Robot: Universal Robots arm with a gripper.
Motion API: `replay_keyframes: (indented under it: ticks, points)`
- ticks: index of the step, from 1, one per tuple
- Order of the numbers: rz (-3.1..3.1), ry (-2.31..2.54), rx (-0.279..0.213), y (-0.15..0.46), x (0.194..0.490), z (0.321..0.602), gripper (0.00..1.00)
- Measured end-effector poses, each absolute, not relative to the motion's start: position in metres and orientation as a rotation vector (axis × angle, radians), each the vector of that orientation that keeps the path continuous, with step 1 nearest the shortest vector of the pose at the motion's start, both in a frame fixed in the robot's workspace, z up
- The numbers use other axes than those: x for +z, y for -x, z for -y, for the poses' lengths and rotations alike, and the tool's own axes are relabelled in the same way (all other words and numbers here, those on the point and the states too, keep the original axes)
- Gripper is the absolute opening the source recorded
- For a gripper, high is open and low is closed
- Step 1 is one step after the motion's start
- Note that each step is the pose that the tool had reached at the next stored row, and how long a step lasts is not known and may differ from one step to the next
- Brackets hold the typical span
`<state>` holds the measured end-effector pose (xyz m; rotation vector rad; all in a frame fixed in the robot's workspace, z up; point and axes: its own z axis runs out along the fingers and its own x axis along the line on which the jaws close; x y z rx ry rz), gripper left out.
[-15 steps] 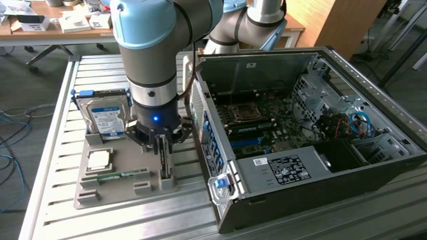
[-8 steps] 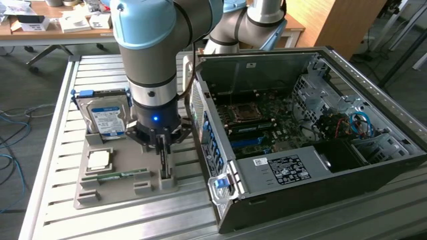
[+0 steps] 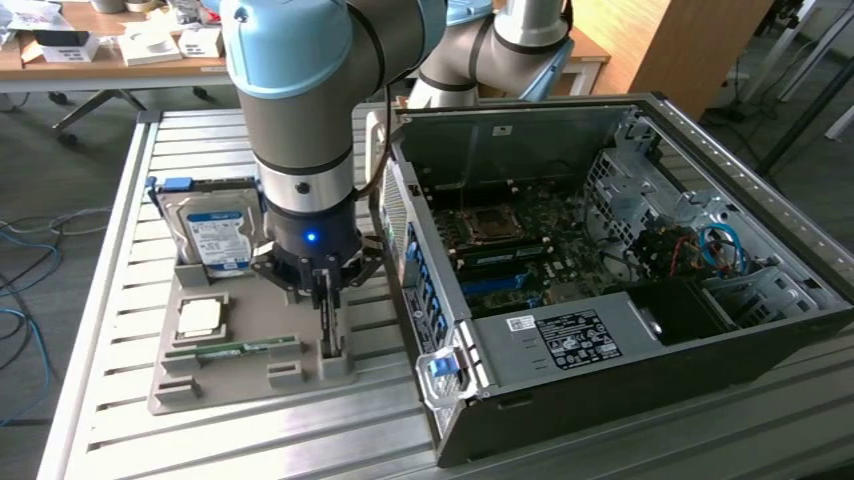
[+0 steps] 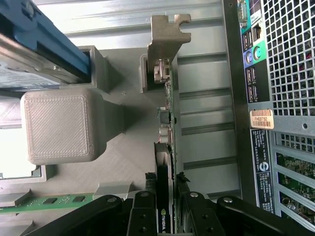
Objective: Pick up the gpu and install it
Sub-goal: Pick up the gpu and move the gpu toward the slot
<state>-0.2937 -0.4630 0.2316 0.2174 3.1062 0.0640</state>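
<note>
Your end effector (image 3: 328, 292) hangs low over the grey holder (image 3: 227, 378) on the tabletop (image 3: 114, 300). It is narrow and straddles the gpu (image 4: 164, 167), which stands edge-on in its slot directly beneath. It grips the card. The metal bracket (image 4: 167, 34) is at the card's end away from the end effector. The open computer case (image 3: 601, 340) sits just beside it.

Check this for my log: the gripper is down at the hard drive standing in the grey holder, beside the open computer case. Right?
Not the hard drive: the gripper is down at the gpu, the thin card standing on edge in the grey holder, beside the open computer case. The wrist view shows the card right at the gripper.
</note>
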Motion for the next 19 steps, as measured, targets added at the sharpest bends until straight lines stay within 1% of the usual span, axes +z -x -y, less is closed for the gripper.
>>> replay_keyframes:
  ticks: [19]
  points:
    - [-3.112, -0.142, 0.065, 0.2938, 0.2311, 0.463, 0.27]
